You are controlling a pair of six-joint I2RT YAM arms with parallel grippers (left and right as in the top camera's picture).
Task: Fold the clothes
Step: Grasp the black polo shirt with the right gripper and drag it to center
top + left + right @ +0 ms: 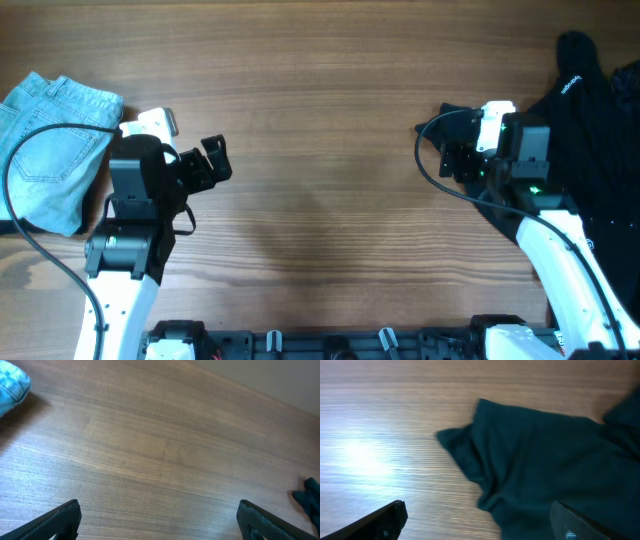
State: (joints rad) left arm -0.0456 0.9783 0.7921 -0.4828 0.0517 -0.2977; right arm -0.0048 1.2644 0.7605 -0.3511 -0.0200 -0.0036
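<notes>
A heap of black clothes (590, 110) with small white lettering lies at the table's right edge. My right gripper (452, 150) hovers at its left edge, open and empty. In the right wrist view the dark fabric (545, 465) fills the right half, a loose corner pointing left, with my open fingers (480, 522) straddling its edge. My left gripper (212, 165) is open and empty over bare wood left of centre. In the left wrist view its fingers (160, 522) are spread wide, and a bit of black cloth (310, 497) shows at the far right.
Folded light blue jeans (50, 140) lie at the far left, partly under the left arm's cable; a corner shows in the left wrist view (12, 387). The wooden table (320, 130) spans the view. Arm bases sit along the front edge.
</notes>
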